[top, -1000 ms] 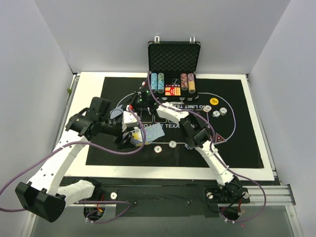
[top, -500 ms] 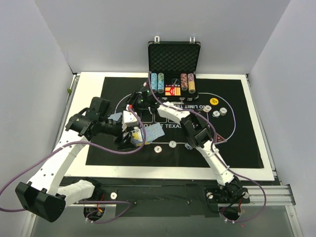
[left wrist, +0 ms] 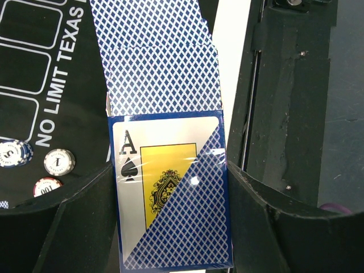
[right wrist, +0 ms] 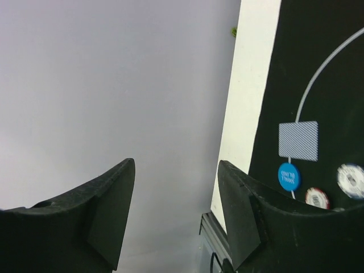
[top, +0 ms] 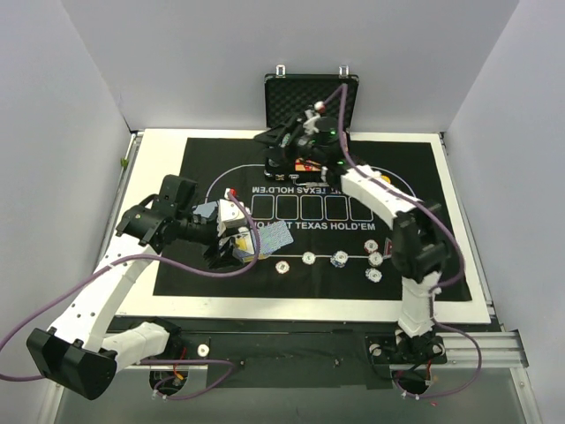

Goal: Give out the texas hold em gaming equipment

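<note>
- The left pincer (top: 229, 245) is pressed together on a blue, diamond-patterned card pack (left wrist: 170, 199) with an ace of spades on its glossy face. The pack sits between both fingers.
- Blue-backed playing cards (left wrist: 159, 74) project from the pack, ahead of the fingertips and over the black printed felt mat (left wrist: 23, 74).
- Risk: the grip appears to bear on the pack only. A tilt or jolt may let the projecting cards slide out and scatter.
- To the left of this pincer, three small striped-edge poker chips (left wrist: 59, 162) lie on the mat. A low sweep may knock them out of place.
- The right pincer (right wrist: 176, 187) is spread, with nothing between its fingers. It hovers far off, above the open black foam-lined case (top: 309, 93).
- Beyond its right finger, a single blue-backed card (right wrist: 298, 141) and a round blue button disc (right wrist: 289, 176) lie on the mat.
- Risk: an off-centre descent may strike the case wall or lid.
</note>
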`<state>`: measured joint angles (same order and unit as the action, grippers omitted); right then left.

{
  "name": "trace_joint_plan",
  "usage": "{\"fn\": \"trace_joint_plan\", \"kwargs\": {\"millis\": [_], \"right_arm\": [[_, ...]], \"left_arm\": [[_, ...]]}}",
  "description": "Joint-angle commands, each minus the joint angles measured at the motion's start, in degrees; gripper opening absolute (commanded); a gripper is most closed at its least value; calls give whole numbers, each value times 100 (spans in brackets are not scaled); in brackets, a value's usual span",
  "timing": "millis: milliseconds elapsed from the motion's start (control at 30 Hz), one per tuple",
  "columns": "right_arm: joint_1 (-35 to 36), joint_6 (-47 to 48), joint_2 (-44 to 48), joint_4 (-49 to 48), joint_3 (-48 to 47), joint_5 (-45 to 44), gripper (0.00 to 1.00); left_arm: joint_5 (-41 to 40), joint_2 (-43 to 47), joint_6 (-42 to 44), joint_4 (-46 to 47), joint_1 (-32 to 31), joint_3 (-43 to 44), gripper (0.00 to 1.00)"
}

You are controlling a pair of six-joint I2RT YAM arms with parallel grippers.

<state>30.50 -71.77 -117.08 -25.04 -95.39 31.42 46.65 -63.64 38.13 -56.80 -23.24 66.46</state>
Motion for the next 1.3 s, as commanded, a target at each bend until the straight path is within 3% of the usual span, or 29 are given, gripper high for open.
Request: {"fn": "trace_joint_plan", "kwargs": {"millis": [0, 200, 333, 667, 800, 1167, 1267], "right_arm": [[-281, 285, 1377, -266, 1493, 417, 56], [-352, 1268, 3056, 910, 2963, 567, 58], [-317, 1394, 3804, 1123, 3719, 690, 59], [342, 1262, 4421, 1133, 4389, 787, 53], [474, 928, 4501, 703, 4626, 839, 45], [255, 690, 4922, 666, 4863, 822, 11], [132, 673, 5028, 702, 4916, 839, 7]], "left_arm": [[186, 124, 2, 221, 31, 8, 4], [151, 53, 45, 257, 31, 43, 4], [160, 36, 54, 283, 31, 52, 4], [63, 18, 28, 415, 22, -1, 4], [28, 0, 37, 468, 30, -45, 4], [-16, -26, 98, 476, 22, -98, 4], [-16, -26, 116, 485, 30, -98, 4]]}}
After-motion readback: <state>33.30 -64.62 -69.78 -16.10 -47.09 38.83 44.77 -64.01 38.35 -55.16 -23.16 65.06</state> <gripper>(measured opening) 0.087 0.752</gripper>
